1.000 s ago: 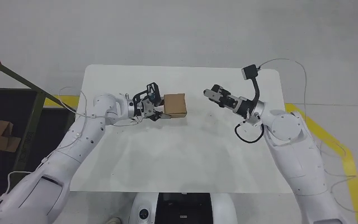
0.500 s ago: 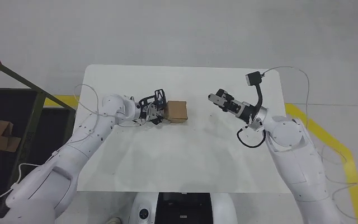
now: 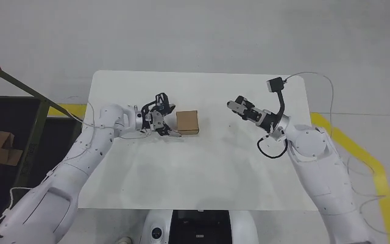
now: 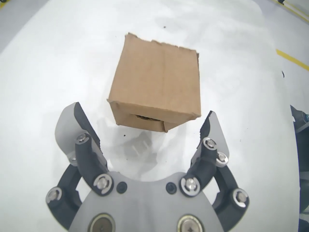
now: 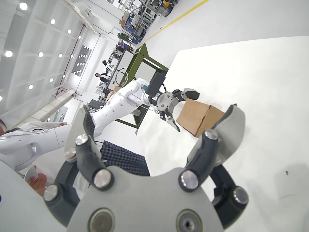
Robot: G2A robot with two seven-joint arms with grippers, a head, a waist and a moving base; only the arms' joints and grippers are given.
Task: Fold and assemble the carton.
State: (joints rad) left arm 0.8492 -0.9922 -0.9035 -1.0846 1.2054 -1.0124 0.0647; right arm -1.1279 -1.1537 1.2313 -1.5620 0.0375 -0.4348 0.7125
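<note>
The carton [image 3: 187, 122] stands on the bench [image 3: 140, 183] as a closed-up cube, so folding looks nearly done, with perhaps one end flap left to press flush; the left tool [image 3: 172, 124] gapes wide and empty just beside it, the right tool [image 3: 233, 102], also wide, well apart.

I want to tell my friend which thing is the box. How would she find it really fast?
Start at the big white table. Look between the two robot arms: the carton sits right in front of the open left gripper, not touching it, and farther from the right gripper. It is the only brown cardboard cube on the white top.
</note>
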